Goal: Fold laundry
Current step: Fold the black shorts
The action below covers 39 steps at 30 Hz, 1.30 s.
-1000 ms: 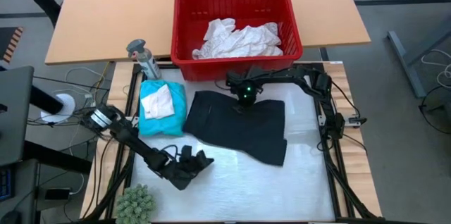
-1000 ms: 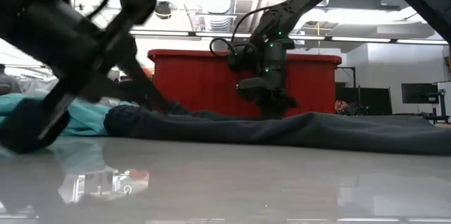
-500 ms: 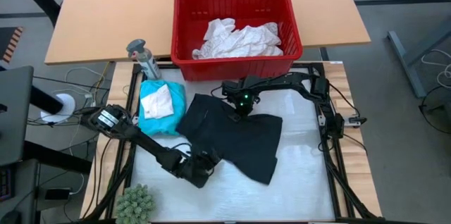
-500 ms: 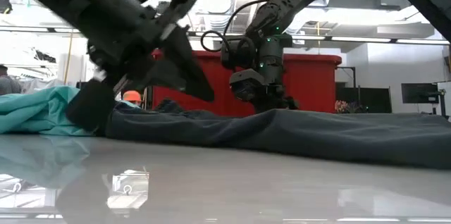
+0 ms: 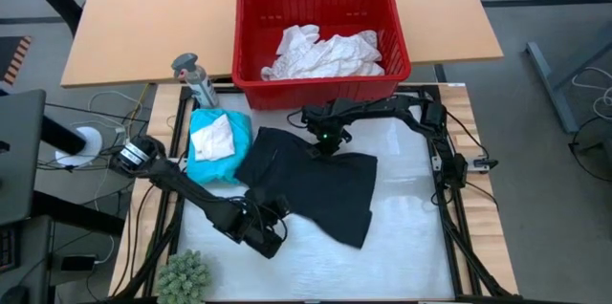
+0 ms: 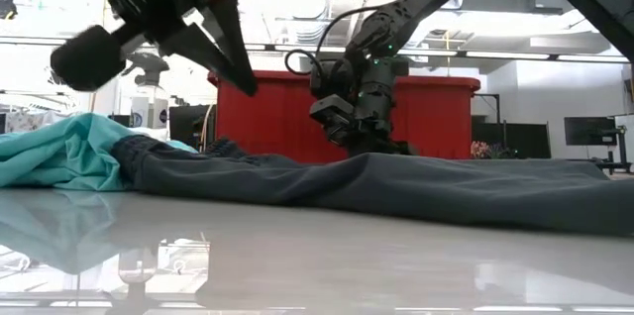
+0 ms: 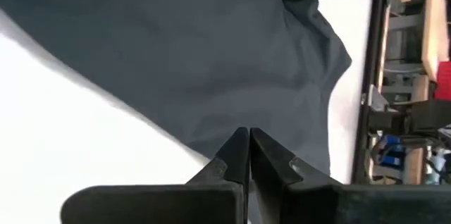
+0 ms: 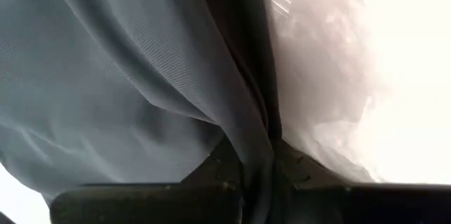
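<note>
The black shorts [image 5: 306, 184] lie spread on the white table top. My right gripper [image 5: 323, 141] is shut on their far edge; it also shows in the low view [image 6: 362, 137] and the right wrist view [image 8: 259, 155]. My left gripper [image 5: 277, 210] is shut and hangs raised over the shorts' near left edge, touching nothing; its fingertips [image 7: 248, 136] meet above the dark cloth. It shows high up in the low view [image 6: 248, 85]. A teal garment [image 5: 222, 151] with a white cloth [image 5: 212, 137] on top lies left of the shorts. My right gripper pinches a bunched fold at the shorts' far edge [image 8: 246, 129] between its two fingers. The fingers come from above, slanting down from the far side. The cloth rises a little at the hold, and the rest of the shorts [image 6: 446, 186] lies flat on the table.
A red basket [image 5: 251, 17] with white laundry [image 5: 325, 54] stands on the wooden table beyond the work surface. A spray bottle [image 5: 194, 79] stands at the far left, and a green fuzzy plant [image 5: 182, 273] at the near left corner. Bare table lies right of and nearer than the shorts.
My left gripper has risen further, to well above the shorts' near left edge and has tipped toward level, staying shut. The shorts have slid and turned toward the table's left and near edge. My right gripper has rolled at the wrist, keeping its hold.
</note>
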Motion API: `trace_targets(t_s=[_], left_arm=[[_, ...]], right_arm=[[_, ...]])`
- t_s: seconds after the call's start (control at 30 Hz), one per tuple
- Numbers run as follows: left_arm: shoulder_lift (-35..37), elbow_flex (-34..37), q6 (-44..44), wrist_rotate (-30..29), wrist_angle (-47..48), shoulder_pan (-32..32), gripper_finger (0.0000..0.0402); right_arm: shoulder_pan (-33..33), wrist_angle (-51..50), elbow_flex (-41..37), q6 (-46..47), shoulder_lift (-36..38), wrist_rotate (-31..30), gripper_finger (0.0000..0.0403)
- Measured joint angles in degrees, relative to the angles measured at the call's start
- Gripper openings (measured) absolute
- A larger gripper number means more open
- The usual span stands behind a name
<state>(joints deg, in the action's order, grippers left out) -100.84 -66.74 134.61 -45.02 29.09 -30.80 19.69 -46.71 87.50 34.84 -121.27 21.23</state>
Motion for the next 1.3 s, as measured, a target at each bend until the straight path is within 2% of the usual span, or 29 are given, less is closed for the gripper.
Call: trace_targets(t_s=[0.1,0.17,0.27,0.33,0.4,0.47,0.6,0.77,0.87,0.97,1.07,1.3], left_arm=[[0.0,0.05,-6.08,0.85,0.22,-0.04,0.0],[0.0,0.07,-15.76,0.87,-1.13,0.36,0.0],[0.0,-0.07,-42.36,2.92,-6.18,1.52,0.0003],[0.0,-1.16,-64.35,7.66,-9.08,2.38,0.0011],[0.04,-2.45,-81.42,13.05,-10.39,3.42,0.0024],[0.07,-3.12,-92.7,16.54,-10.3,4.4,0.004],[0.07,-3.76,-107.6,22.16,-10.22,6.46,0.0081],[-0.15,-3.76,-122.25,27.01,-5.18,8.49,0.0143],[-0.46,-3.1,-125.3,29.41,-0.16,9.82,0.0176],[-0.46,-1.01,-126.06,27.98,0.95,11.11,0.0201],[-0.5,0.01,-127.78,25.23,0.48,11.97,0.0213],[-0.5,1.6,-130.51,26.85,-2.85,12.03,0.0215]], right_arm=[[0.34,0.18,0.04,-2.0,0.02,-0.01,0.0061],[0.39,0.12,0.04,-2.41,0.02,-0.01,0.007],[0.3,0.11,0.07,-4.52,0.04,0.01,0.0082],[0.23,0.08,0.09,-5.23,0.07,0.01,0.0088],[0.23,0.1,0.09,-5.33,0.07,0.04,0.0093],[0.23,0.1,0.09,-5.83,0.07,0.14,0.0098],[0.18,0.06,0.09,-7.72,0.09,2.13,0.0103],[0.06,0.06,0.09,-8.36,0.13,2.72,0.0104],[0.08,0.25,0.09,-8.38,0.15,2.73,0.0104],[0.06,0.76,0.09,-8.4,0.15,2.72,0.0104],[0.06,1.24,0.11,-8.43,0.17,2.74,0.0104],[0.06,1.38,0.13,-8.48,0.17,2.74,0.0104]])
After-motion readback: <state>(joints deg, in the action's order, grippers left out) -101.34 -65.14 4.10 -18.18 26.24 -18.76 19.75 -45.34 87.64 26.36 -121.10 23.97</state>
